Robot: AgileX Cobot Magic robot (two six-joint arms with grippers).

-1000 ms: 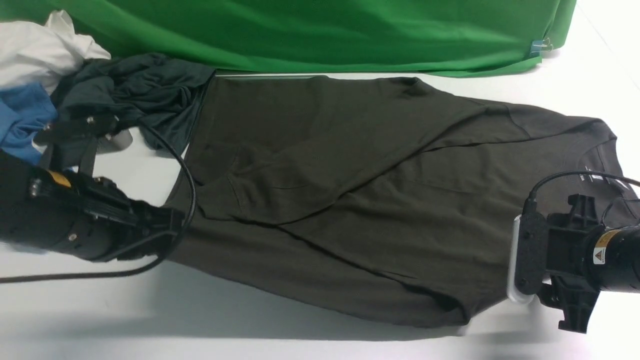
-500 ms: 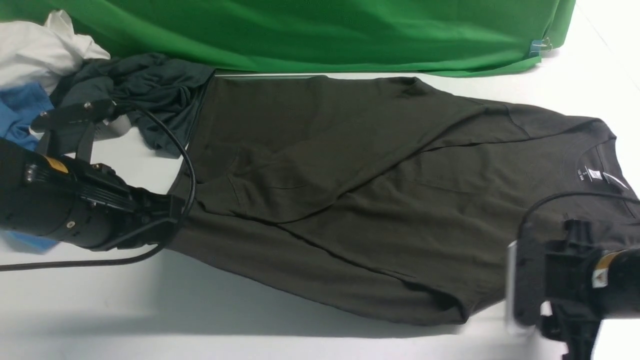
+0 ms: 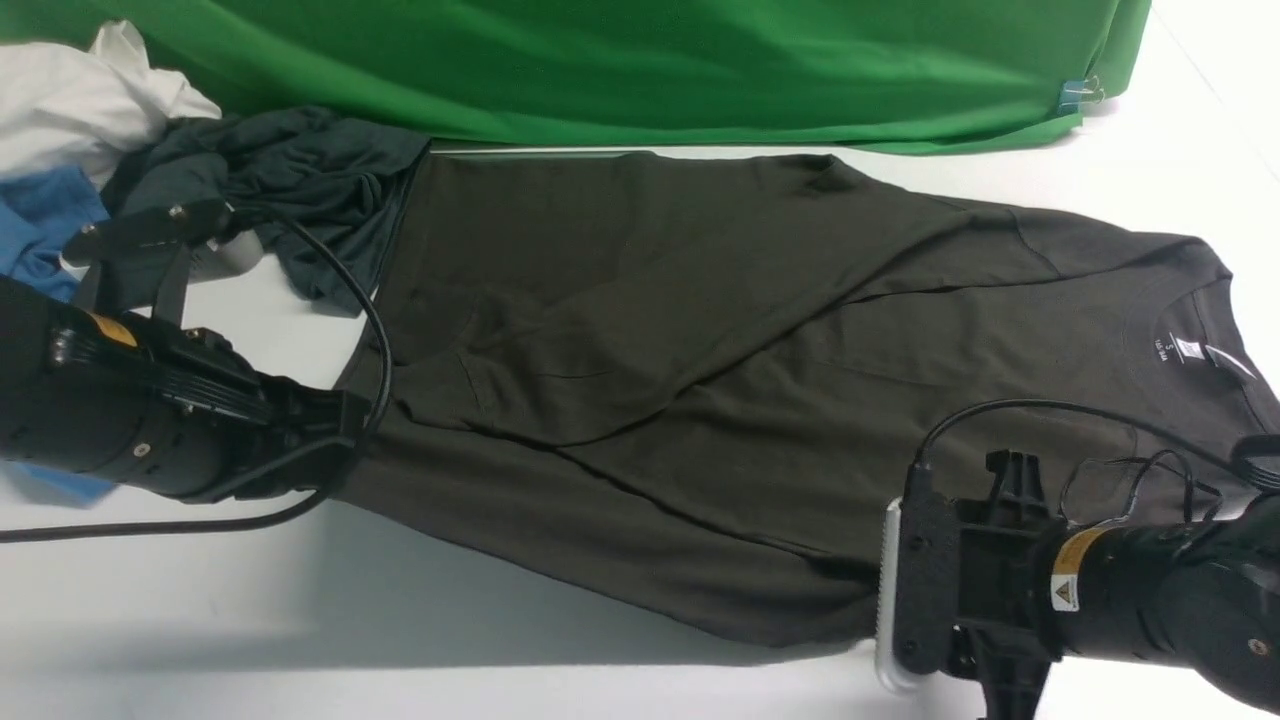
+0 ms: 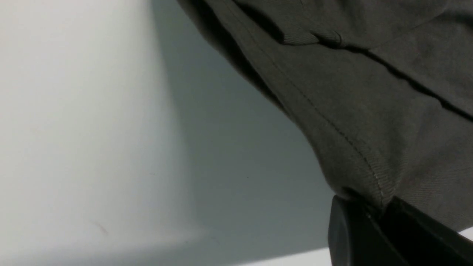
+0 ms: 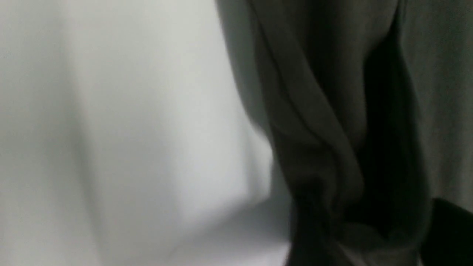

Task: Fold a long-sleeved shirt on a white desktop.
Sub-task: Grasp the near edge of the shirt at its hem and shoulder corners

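The long-sleeved shirt, dark brownish-olive, lies spread across the white desktop, collar and neck label to the right. My left gripper is shut on its hem corner at the left. The left wrist view shows the hem pinched between the black fingers of the left gripper. My right gripper sits low at the shirt's near right edge, its tips hidden behind the wrist mount. In the blurred right wrist view, bunched shirt folds lie in the right gripper; both fingers show.
A bright green cloth hangs along the back. At the back left lies a heap: a slate-grey garment, a blue one and a white one. A grey-green edge peeks out behind the shirt. The left arm's cable loops over the shirt's edge.
My right arm has moved left and lower, onto the shirt's near right edge, fully uncovering the collar label. The left arm has shifted only slightly and keeps hold of the hem.
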